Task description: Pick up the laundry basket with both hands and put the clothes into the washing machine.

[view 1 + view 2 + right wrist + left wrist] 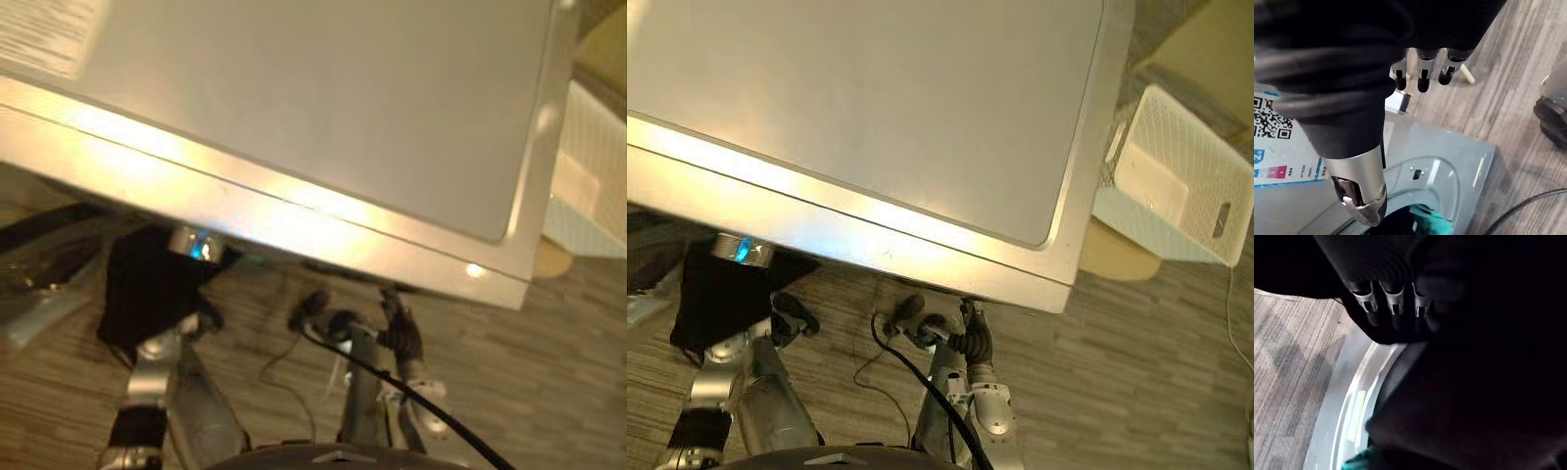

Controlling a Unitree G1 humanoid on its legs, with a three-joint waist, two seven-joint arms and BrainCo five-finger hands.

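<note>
The left robot hand is open, its fingers spread against a black garment low at the front of the washing machine, just beside the pale rim of the door opening. The right robot hand hangs in front of the machine with relaxed fingers and holds nothing. Its wrist view shows a teal cloth and dark fabric already lying in the opening. The laundry basket stands apart at the machine's right side, in neither hand.

Hazards, as judged from this position:

- **Early release:** the garment hangs near the rim and not clearly past it. Release here would probably drop it onto the floor or leave it draped over the rim, where it would block the door.
- **Loose fabric:** trailing cloth may snag on the rim or drag the teal cloth out as the hand withdraws.
- **Blocked head view:** in the head views the machine's top hides the opening, so placement depends on the wrist views, and the left wrist view is largely obscured by the garment.
- **Right hand clearance:** the right robot hand is close under the machine's front edge and may strike it if raised.
</note>
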